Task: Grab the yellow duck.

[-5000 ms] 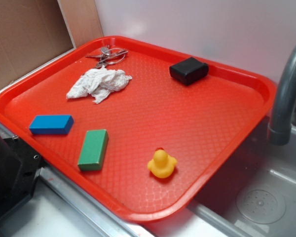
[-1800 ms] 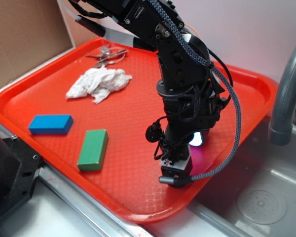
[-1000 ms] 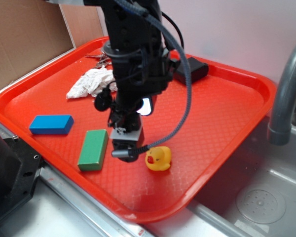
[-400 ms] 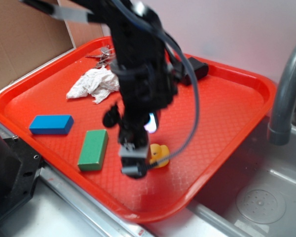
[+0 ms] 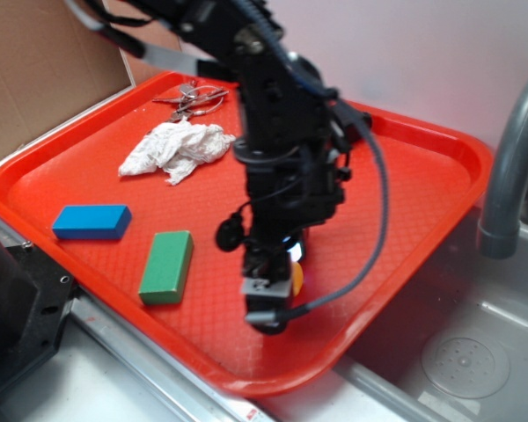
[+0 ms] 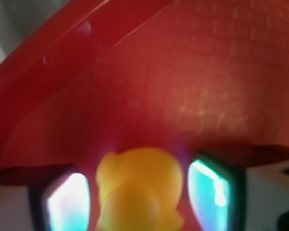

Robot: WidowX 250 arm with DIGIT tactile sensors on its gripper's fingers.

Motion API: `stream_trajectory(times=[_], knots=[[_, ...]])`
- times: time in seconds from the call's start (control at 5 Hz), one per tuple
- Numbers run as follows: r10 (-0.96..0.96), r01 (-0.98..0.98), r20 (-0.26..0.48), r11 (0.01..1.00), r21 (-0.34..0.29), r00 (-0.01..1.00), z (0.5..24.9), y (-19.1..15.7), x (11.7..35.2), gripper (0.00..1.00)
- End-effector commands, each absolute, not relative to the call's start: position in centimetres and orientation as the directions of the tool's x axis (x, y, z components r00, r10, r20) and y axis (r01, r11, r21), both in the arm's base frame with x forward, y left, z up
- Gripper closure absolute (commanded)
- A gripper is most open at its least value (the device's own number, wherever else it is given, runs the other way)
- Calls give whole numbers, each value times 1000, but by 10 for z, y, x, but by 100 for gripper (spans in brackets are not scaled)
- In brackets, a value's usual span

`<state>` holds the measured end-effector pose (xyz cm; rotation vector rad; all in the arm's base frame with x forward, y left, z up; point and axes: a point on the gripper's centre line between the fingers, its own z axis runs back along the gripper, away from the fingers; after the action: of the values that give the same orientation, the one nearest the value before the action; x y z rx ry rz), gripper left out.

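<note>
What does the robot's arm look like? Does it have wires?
The arm is black and blocky, with a thick braided grey cable looping down its side. Its gripper has two fingers whose pads glow bluish-white, and a small light shines near the wrist.

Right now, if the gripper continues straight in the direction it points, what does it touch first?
Probably the yellow duck, already between the gripper fingers; directly beyond it lies the red tray floor. Depth is unclear.

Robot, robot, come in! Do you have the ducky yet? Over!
Gripper down low on the red tray, a finger on each side of the yellow duck. Cannot tell if pinched. Green block apart, nothing in the way.
</note>
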<state>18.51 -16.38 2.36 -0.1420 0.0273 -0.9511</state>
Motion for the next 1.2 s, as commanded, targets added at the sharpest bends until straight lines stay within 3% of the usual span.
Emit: stream_trajectory(times=[0.0, 0.2, 0.6, 0.8, 1.0], knots=[[-821, 818, 30, 564, -111, 570, 47, -166, 165, 100], [-777, 773, 5, 627, -96, 630, 80, -155, 165, 100], [-394, 384, -85, 917, -111, 915, 146, -95, 158, 100], [-183, 180, -26, 980, -79, 983, 161, -60, 152, 100], [-93, 94, 7, 995, -17, 996, 182, -29, 158, 100]])
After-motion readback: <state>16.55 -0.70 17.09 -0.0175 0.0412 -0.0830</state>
